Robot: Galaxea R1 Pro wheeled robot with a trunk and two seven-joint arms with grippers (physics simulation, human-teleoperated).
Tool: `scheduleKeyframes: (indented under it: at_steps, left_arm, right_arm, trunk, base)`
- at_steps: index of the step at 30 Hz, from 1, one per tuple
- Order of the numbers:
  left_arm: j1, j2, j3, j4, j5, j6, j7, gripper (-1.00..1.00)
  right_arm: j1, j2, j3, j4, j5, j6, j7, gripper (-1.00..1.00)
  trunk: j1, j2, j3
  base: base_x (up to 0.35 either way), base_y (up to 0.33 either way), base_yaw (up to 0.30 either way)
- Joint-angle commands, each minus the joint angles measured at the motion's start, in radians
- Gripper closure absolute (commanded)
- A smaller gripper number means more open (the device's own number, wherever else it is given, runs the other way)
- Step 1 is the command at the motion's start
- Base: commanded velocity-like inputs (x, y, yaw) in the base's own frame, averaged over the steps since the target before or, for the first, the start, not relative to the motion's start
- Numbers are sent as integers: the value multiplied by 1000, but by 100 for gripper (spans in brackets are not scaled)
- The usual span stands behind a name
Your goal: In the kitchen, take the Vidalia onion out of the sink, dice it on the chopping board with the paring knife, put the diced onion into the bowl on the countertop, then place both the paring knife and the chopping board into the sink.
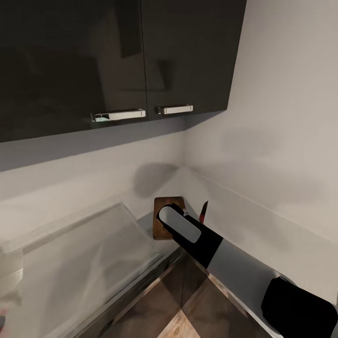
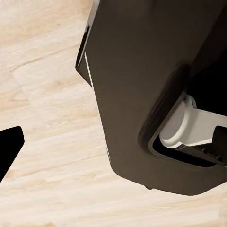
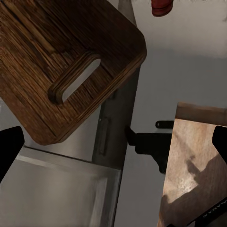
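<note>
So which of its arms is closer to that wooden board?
The right. Its arm reaches over the counter just above the board, with the knife beside it. The left gripper hangs low over the wooden floor, nowhere near the board.

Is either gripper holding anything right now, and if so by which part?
Nothing is held. The right gripper hangs open above the brown wooden chopping board, fingertips apart and empty. The left gripper's fingertip shows over bare floor with nothing in it.
</note>
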Motion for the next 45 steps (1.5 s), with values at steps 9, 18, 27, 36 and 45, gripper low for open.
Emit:
scheduleKeyframes:
  at_steps: [9, 18, 27, 36, 45]
  left_arm:
    - [-1, 0, 1, 3, 10, -5, -6, -100]
    - [-1, 0, 1, 3, 10, -5, -6, -100]
    - [-1, 0, 1, 3, 10, -5, -6, -100]
    - [-1, 0, 1, 3, 10, -5, -6, -100]
    - [-1, 0, 1, 3, 10, -5, -6, -100]
  right_arm:
    - [-2, 0, 2, 1, -3, -6, -3, -100]
    - [-2, 0, 2, 1, -3, -6, -4, -100]
    - [-2, 0, 2, 0, -3, -6, -4, -100]
    - [-2, 0, 2, 1, -3, -6, -4, -100]
    - [-2, 0, 2, 1, -3, -6, -3, -100]
  trunk:
    - [1, -2, -2]
    - [1, -2, -2]
    - [1, -2, -2]
    - [1, -2, -2]
    - [1, -2, -6]
  base:
    - [7, 0, 0]
    - [7, 0, 0]
    - [103, 0, 0]
    - [26, 0, 0]
    - [0, 0, 0]
